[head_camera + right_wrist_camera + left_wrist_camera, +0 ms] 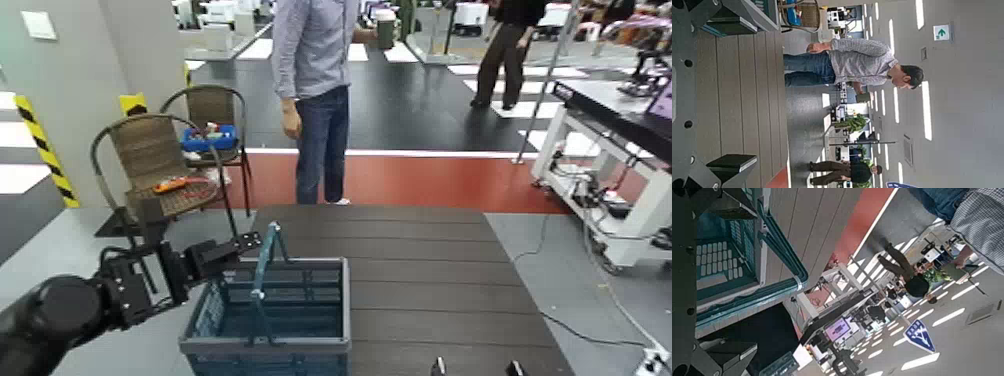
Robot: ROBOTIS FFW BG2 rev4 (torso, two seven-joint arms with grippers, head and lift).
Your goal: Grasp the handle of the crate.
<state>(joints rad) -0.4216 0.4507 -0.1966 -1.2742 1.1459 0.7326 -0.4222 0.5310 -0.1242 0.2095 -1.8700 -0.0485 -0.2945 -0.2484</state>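
1. Teal-blue and slim, the handle (pixel 265 262) stands raised in an arch over the crate (pixel 347 300), which sits at the left part of the dark planked platform (pixel 430 270).
2. What counts most for us is that the handle lies just to the right of our left claw (pixel 252 241), the nearer one, which points across at it from the left.
3. The handle's top bar runs roughly near to far, crosswise to the claw's reach. Our next move, we judge, is a short rightward reach, with the bar brought between the jaws before they close.
4. Our left claw is released, its jaws wide apart and holding nothing.
5. Our right claw (pixel 477 368) waits low at the near side of the platform, also spread and empty, to the right of the crate.
6. The crate's far rim runs below the claw; dipping too low could catch it, we think. Bare planks to the crate's right leave us room, and the person (pixel 315 70) stands beyond the platform.
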